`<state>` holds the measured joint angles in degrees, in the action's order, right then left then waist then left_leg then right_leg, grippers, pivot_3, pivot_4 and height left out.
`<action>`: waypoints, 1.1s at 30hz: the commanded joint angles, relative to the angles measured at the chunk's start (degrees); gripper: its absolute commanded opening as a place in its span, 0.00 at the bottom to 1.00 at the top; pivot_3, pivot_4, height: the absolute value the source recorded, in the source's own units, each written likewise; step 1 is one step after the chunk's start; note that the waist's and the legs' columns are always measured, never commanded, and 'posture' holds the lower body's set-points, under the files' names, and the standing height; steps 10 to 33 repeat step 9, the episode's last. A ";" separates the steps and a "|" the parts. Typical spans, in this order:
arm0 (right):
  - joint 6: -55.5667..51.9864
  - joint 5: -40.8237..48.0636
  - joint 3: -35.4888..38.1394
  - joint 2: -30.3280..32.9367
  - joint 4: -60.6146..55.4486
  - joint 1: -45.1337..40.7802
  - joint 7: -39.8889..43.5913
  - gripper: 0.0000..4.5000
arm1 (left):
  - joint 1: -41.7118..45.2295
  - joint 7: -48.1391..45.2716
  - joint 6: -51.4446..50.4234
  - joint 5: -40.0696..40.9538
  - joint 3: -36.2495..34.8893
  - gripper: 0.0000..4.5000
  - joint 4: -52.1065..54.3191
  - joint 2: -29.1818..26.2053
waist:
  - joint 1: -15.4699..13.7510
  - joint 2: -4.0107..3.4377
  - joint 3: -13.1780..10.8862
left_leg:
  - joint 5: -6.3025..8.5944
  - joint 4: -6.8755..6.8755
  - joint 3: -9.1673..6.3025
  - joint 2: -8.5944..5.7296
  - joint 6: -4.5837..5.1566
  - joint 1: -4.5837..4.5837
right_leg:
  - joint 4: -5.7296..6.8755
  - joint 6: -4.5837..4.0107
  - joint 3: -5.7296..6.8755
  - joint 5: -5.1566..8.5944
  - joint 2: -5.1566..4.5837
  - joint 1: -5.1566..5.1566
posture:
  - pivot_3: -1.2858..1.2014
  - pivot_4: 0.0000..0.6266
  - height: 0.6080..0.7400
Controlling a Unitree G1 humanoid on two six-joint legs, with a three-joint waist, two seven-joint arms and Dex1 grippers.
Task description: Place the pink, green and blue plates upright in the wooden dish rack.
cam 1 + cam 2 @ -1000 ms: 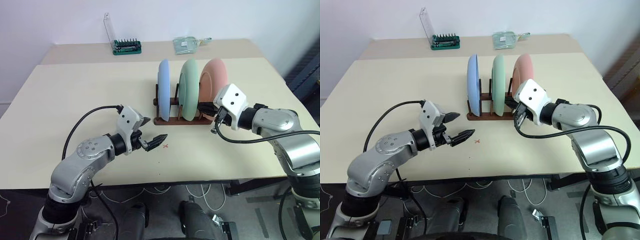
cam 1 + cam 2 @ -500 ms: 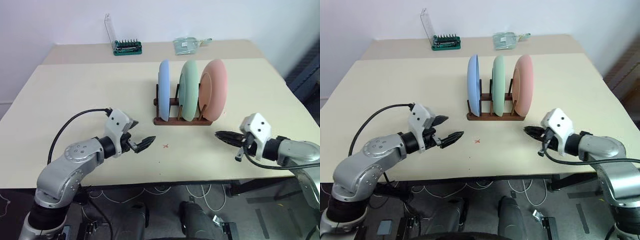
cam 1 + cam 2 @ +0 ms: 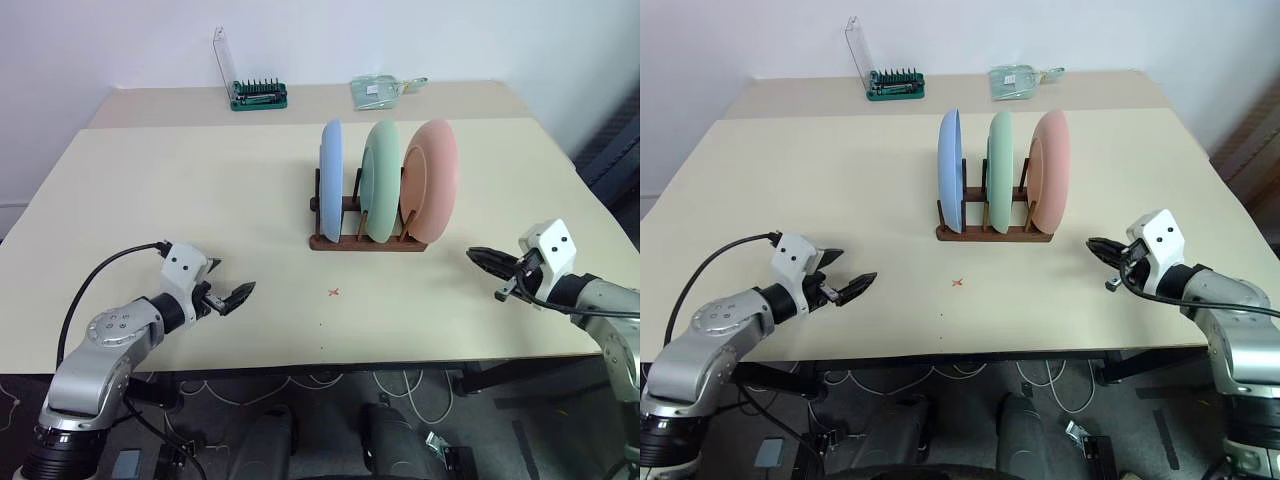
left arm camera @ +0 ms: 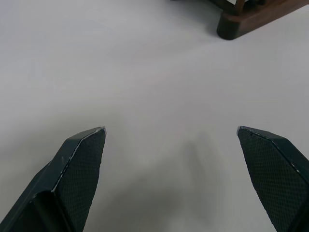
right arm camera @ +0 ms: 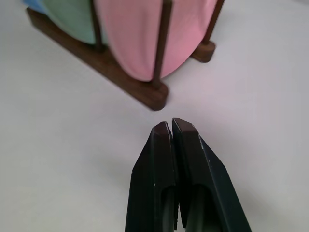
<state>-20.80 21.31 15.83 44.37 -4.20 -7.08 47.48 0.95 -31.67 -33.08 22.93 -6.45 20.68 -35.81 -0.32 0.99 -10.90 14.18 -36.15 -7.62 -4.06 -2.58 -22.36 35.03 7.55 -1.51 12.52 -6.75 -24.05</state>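
The blue plate (image 3: 331,180), the green plate (image 3: 381,180) and the pink plate (image 3: 432,182) stand upright side by side between the pegs of the wooden dish rack (image 3: 365,242) in the middle of the table. My left gripper (image 3: 230,278) hovers low over the front left of the table, well away from the rack, open and empty; its fingertips (image 4: 91,140) stand wide apart over bare tabletop. My right gripper (image 3: 472,254) is off to the front right of the pink plate (image 5: 145,43), shut on nothing and pointing toward the rack's end (image 5: 153,94).
A green tool case (image 3: 257,95) with a raised clear lid and a clear plastic packet (image 3: 380,90) lie on the far table. A small red mark (image 3: 333,293) sits on the tabletop in front of the rack. The table's front edge runs just below both grippers.
Both arms have swung outward and down from the rack, the left one leftward and the right one rightward from beside the pink plate. The plates and the rack have stayed put.
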 commanded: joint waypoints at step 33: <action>3.23 -1.65 -2.50 -0.98 1.61 -3.17 -0.33 0.02 | -4.31 -4.68 12.41 -2.24 -2.43 1.00 -8.29 0.86 | 0.10 -0.02 0.01 | 0.00 0.01 0.00 0.00 0.00 0.01 | 0.01 0.04 0.00 -0.03 -0.01 -0.01 | 0.52 0.24 1.00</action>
